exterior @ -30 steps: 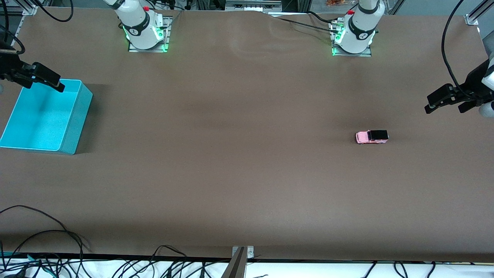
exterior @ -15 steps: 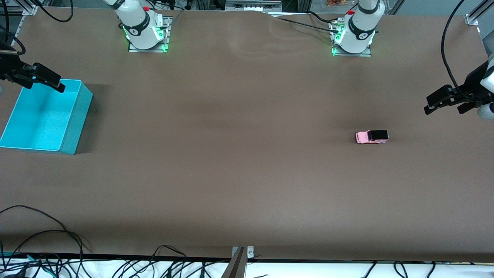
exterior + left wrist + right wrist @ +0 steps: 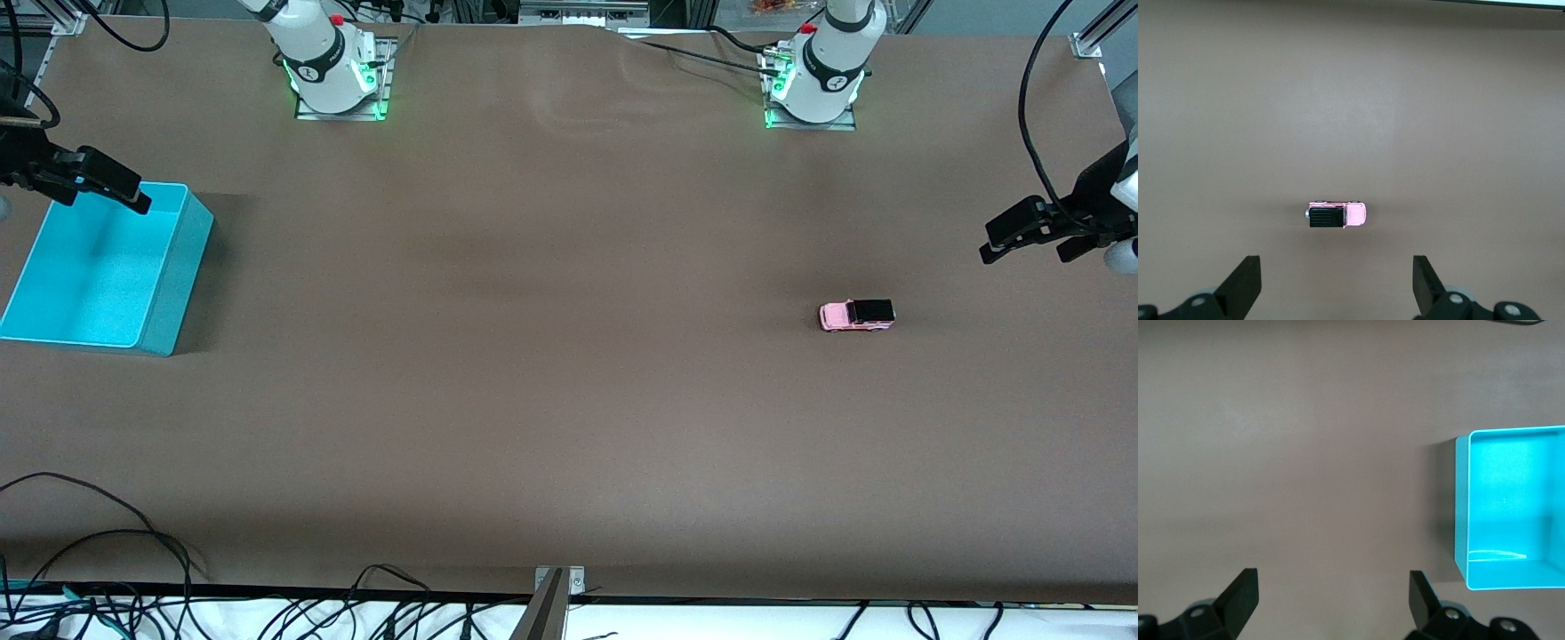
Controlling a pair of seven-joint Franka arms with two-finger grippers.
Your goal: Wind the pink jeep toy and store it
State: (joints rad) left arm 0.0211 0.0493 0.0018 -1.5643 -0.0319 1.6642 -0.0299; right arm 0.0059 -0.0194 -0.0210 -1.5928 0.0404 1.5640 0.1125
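Barely anything has shifted since a second ago: our left gripper (image 3: 1031, 240), fingers wide, hangs at the frame's right edge, the pink jeep toy (image 3: 856, 315) sits untouched lower right of centre, our right gripper (image 3: 111, 185) waits, fingers wide, over the turquoise bin (image 3: 182, 276), so we judge the reach-and-grasp is next.

Both arms run off frame in front view, only bases and end effectors show. Turquoise bin (image 3: 1511, 513) cut by edge in right wrist view; right end effector (image 3: 111, 187) covers one corner in front view. Pink jeep toy (image 3: 856, 315): winder, wheels too small to tell.
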